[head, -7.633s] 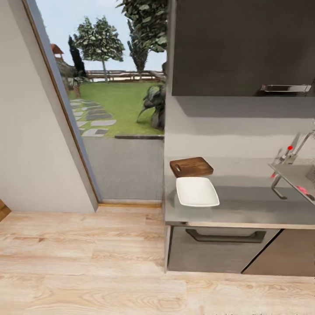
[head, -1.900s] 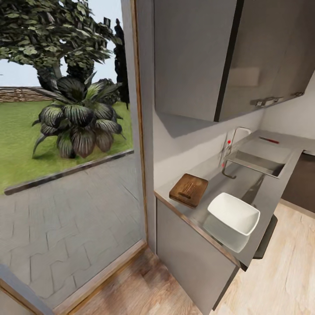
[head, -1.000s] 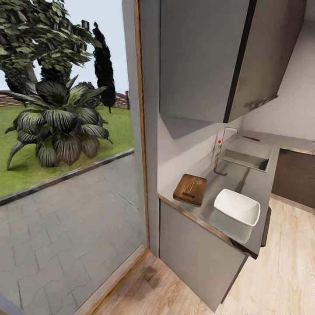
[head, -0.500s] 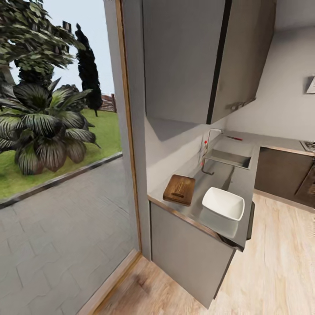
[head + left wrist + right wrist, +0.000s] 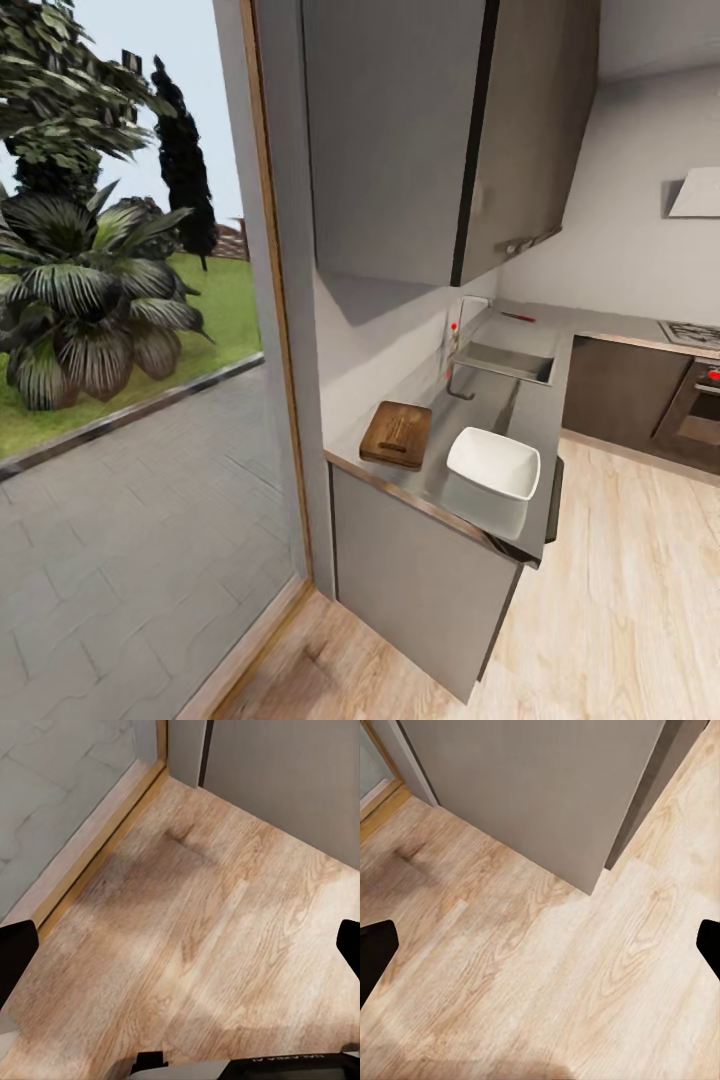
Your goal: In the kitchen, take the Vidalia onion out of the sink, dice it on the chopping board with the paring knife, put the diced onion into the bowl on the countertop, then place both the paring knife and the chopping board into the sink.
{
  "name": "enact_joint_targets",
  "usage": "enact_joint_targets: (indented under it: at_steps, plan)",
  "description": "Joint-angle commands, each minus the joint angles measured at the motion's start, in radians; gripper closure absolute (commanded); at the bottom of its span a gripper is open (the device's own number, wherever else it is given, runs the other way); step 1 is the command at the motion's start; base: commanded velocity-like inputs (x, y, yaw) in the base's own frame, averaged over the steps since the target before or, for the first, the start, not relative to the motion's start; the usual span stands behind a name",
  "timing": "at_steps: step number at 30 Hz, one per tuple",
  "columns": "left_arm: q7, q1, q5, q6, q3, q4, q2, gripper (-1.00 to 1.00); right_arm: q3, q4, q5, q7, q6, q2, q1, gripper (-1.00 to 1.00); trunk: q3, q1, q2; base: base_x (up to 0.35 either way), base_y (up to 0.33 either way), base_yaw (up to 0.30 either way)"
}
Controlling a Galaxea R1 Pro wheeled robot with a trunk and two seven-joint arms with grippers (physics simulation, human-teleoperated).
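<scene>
A: Steel-grey surface [image 5: 505, 410] runs away from the glass door [image 5: 130, 420] toward the far wall, then turns along it. What sits on it?

B: At the near end, 2 things. The chopping board [image 5: 396, 434] lies flat by the wall-side edge, close to the near corner. The bowl [image 5: 493, 462] stands just beside it, toward the front edge, apart from the board.

A: And the sink [image 5: 503, 362]?

B: Further along the same surface, past the board and bowl, with its faucet [image 5: 458, 335] rising at the wall side and a red knob on it. Its inside is too far off to make out, so I cannot tell whether the Vidalia onion is in there.

A: The paring knife [image 5: 518, 317]?

B: A slim red streak beyond the sink, near the far corner of the surface, well apart from the board.

A: The claws?

B: In the left wrist view, the left claw [image 5: 180, 952] hangs over the wooden floor [image 5: 202, 945] with its 2 dark fingertips [image 5: 15, 956] at opposite edges, spread wide, holding nothing. In the right wrist view, the right claw [image 5: 540, 949] is likewise spread wide and empty, over floor near the grey cabinet [image 5: 540, 787].
</scene>
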Motion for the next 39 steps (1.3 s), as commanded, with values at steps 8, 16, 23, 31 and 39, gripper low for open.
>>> enact_joint_targets:
  at_steps: [8, 16, 23, 31, 39]
  plan:
    - [0.002, 0.000, 0.008, -0.002, -0.004, 0.010, 0.001, -1.00, 0.000, -0.001, 0.001, -0.001, -0.002, 0.001, 0.000, -1.00, -0.002, 0.001, -0.002, -0.017, 0.130, -0.001]
    - [0.010, 0.000, 0.010, -0.002, -0.002, 0.011, -0.002, -1.00, 0.000, -0.001, 0.001, -0.001, -0.002, 0.000, 0.000, -1.00, -0.002, 0.001, -0.002, -0.002, 0.186, 0.000]
    - [0.060, 0.000, 0.013, -0.005, 0.002, 0.042, -0.028, -1.00, 0.000, -0.001, 0.002, -0.001, -0.002, 0.000, 0.000, -1.00, -0.002, 0.001, -0.002, 0.000, 0.017, 0.000]
    - [0.173, 0.000, 0.014, -0.009, 0.006, 0.053, -0.050, -1.00, 0.000, -0.001, 0.001, -0.001, -0.002, 0.000, 0.000, -1.00, -0.002, 0.001, -0.002, 0.000, 0.000, 0.000]
    - [0.285, 0.000, 0.016, -0.010, 0.008, 0.065, -0.051, -1.00, 0.000, -0.001, 0.001, -0.001, -0.002, 0.000, 0.000, -1.00, -0.002, 0.001, -0.002, 0.000, 0.000, 0.000]
